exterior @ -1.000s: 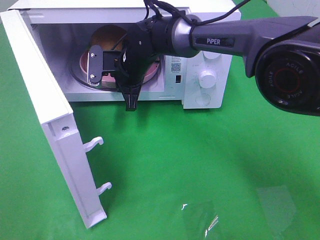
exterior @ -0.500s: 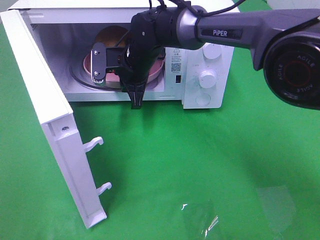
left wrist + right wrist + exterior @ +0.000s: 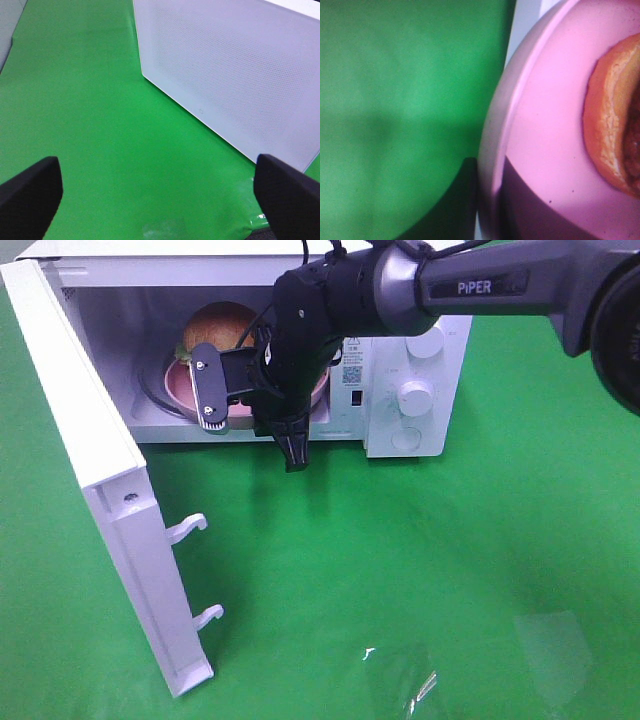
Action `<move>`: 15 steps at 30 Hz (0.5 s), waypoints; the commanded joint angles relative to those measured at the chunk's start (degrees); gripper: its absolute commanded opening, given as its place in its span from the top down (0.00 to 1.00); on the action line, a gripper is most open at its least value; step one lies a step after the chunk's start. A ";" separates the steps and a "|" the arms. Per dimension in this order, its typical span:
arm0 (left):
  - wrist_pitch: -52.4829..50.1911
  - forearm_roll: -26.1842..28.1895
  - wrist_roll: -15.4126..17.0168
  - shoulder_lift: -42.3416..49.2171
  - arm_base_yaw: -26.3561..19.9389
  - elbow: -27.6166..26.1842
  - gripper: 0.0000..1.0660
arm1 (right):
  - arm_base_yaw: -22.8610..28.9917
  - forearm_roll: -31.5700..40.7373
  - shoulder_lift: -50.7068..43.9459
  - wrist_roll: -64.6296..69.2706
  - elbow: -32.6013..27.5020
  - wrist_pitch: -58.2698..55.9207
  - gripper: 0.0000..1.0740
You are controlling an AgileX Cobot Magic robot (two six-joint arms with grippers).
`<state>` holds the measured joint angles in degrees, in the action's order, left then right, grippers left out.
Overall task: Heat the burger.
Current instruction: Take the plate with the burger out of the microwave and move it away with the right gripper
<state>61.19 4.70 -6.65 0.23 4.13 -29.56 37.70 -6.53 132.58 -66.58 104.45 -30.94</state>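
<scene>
I see the burger (image 3: pixel 218 328) sitting on a pink plate (image 3: pixel 185 388) inside the white microwave (image 3: pixel 415 390), whose door (image 3: pixel 95 470) hangs wide open toward me. My right tool (image 3: pixel 295 455) is at the front of the oven mouth, pointing down, and its tips look pressed together; the close view from that arm shows the plate rim right beside the camera, so I think it is pinching the plate edge, but I cannot see the tips touch it. My left tool (image 3: pixel 160 195) is spread wide and holds nothing; it hangs over the green worktop (image 3: pixel 450 570) next to the outside of the door. I think the burger is light and soft. The buns look shiny, so they may be a bit slippery, and a hard squeeze would squash them or push the lettuce and meat out sideways. The layers are only stacked, so a bump or a tilt could make the top slide off. That is why I would not grab the burger itself. I would hold the stiff plate by its rim and keep it flat. The burger is round, so it has no real long side. It stands upright, top bun facing up, layers lying flat.
</scene>
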 commanded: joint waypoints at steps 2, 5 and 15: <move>0.11 -0.11 0.34 1.09 -0.06 -0.06 0.10 | -0.23 -6.42 -5.96 0.29 -8.77 8.02 1.00; 0.11 -0.11 0.34 1.09 -0.06 -0.06 0.10 | -0.23 -7.51 -7.05 0.29 -11.12 10.14 1.00; 0.11 -0.11 0.34 1.09 -0.06 -0.06 0.10 | -0.23 -14.61 -11.97 5.21 -21.37 20.11 1.00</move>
<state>61.19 4.70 -6.65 0.23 4.13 -29.56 38.27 -18.45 123.47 -65.37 84.97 -13.81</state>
